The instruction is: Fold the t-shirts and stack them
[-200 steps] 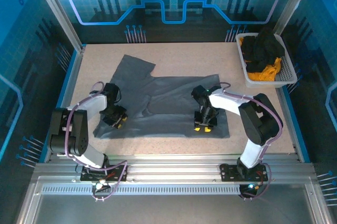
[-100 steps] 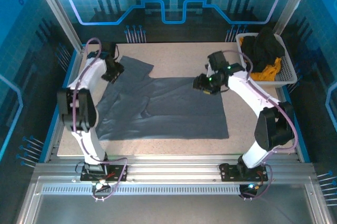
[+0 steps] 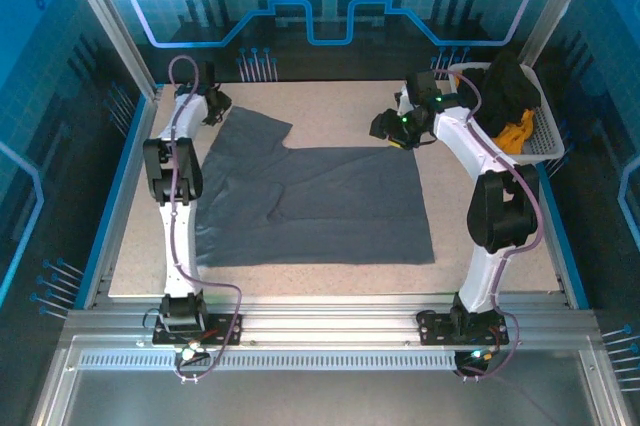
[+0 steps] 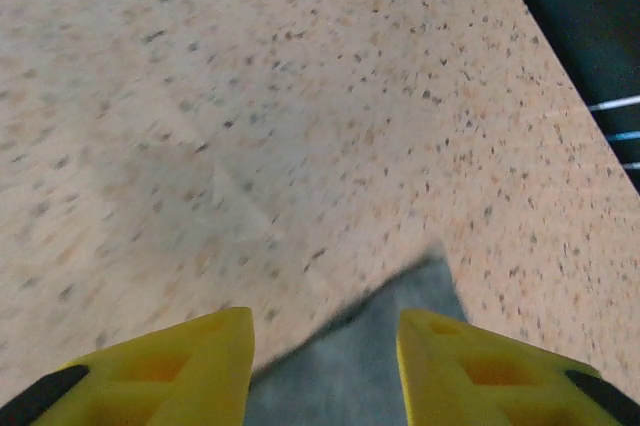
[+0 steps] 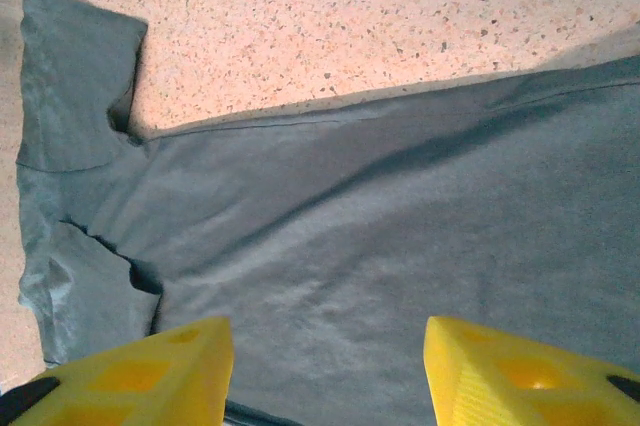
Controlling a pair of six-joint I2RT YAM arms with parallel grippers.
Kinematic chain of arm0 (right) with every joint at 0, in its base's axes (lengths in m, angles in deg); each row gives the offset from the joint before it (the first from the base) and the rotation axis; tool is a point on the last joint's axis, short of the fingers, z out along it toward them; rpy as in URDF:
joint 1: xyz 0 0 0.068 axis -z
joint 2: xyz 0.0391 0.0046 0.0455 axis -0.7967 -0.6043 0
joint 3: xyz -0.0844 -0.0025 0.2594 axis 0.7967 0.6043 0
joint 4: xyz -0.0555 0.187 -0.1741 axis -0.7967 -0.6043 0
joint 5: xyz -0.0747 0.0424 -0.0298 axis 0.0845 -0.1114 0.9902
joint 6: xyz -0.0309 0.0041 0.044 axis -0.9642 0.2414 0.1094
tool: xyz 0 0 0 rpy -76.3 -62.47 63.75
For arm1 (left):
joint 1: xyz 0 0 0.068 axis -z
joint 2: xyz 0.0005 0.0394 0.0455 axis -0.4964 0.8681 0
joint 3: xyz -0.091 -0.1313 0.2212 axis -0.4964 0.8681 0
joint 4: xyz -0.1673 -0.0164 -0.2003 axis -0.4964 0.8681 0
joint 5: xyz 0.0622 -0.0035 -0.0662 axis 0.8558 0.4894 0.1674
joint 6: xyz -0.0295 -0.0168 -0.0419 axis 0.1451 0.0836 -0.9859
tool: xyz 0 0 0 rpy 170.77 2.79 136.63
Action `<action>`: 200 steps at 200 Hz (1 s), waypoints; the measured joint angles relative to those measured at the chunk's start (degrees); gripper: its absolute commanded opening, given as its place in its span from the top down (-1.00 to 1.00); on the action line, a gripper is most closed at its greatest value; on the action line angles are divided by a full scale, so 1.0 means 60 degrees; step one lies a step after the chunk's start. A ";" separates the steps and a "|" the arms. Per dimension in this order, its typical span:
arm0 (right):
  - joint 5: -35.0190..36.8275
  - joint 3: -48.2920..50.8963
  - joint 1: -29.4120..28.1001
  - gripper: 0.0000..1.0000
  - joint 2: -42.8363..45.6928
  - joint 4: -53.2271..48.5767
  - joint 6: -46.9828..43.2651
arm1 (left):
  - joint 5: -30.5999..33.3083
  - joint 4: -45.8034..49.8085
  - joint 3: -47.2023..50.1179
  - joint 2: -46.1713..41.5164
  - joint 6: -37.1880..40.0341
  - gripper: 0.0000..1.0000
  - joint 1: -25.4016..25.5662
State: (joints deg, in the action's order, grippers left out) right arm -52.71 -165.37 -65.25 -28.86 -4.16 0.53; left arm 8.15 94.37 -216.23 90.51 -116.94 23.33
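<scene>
A large slate-grey t-shirt (image 3: 320, 201) lies spread flat in the middle of the table. My left gripper (image 3: 216, 105) hovers at the far left, by the tip of the shirt's far sleeve. In the left wrist view its yellow fingers (image 4: 170, 366) stand apart over a grey cloth corner (image 4: 400, 316), and the left gripper (image 4: 325, 336) is open and holds nothing. My right gripper (image 3: 388, 131) hangs above the shirt's far right corner. It is open (image 5: 325, 341) too, with the grey shirt (image 5: 380, 216) below it. A black t-shirt (image 3: 505, 86) and an orange-yellow one (image 3: 512, 136) sit in the basket.
The white slatted basket (image 3: 548, 136) stands at the back right corner, close behind the right arm. Bare speckled tabletop (image 3: 340, 111) lies beyond the shirt, and a strip (image 3: 320, 276) runs along the near edge. Blue enclosure walls surround the table.
Both arms have swung from the shirt's near hem out to its far side. Both pairs of jaws have widened. The shirt now lies flatter, free of both grippers.
</scene>
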 measured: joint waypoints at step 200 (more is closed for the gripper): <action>-0.0080 0.0525 0.0062 -0.05 0.0080 0.0208 0.0095 | -0.0004 0.2004 -0.2488 0.1566 0.0401 0.75 0.0765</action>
State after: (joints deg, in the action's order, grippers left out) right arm -53.19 -162.22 -64.87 -28.38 -2.91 1.10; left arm 8.13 106.40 -231.16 99.90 -114.54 27.92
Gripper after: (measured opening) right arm 0.526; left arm 0.215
